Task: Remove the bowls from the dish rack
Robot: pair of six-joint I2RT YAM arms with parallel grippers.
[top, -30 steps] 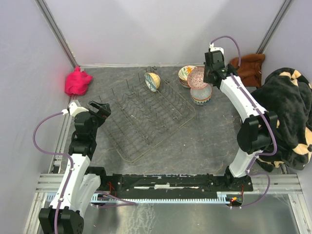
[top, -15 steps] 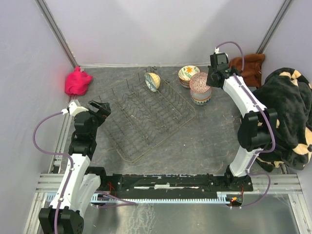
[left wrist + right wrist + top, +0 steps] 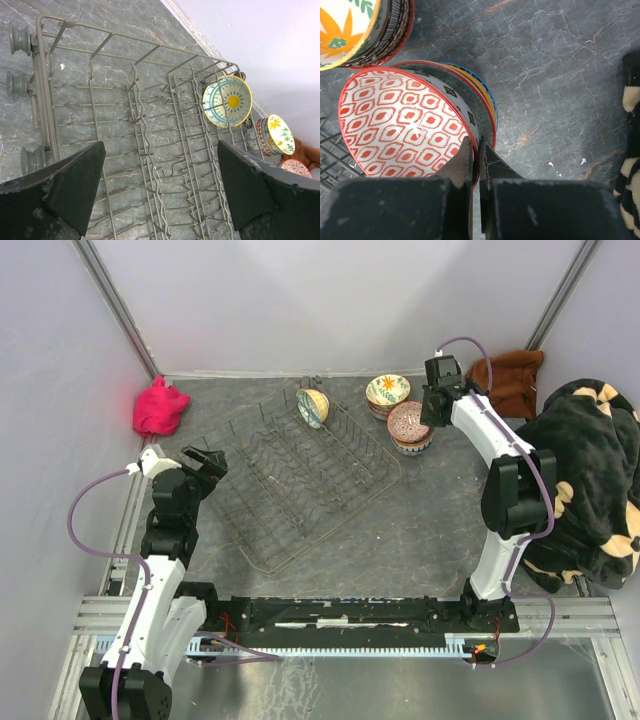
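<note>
The dish rack (image 3: 300,480) lies mid-table and holds one yellow-and-blue bowl (image 3: 313,406) on edge at its far end; that bowl also shows in the left wrist view (image 3: 227,101). My right gripper (image 3: 428,410) is shut on the rim of a red-patterned bowl (image 3: 400,120), one finger inside and one outside. This bowl rests on top of a stack of bowls (image 3: 482,97) right of the rack. A second stack topped by a floral bowl (image 3: 388,392) stands just behind. My left gripper (image 3: 205,462) is open and empty over the rack's left end (image 3: 150,125).
A pink cloth (image 3: 160,407) lies at the far left corner. A brown cloth (image 3: 512,375) and a dark blanket with cream patches (image 3: 585,470) fill the right side, close to the right arm. Walls enclose the table on three sides.
My right gripper has lowered the red-patterned bowl from a tilted, raised pose down onto the stack. The left arm has not moved.
</note>
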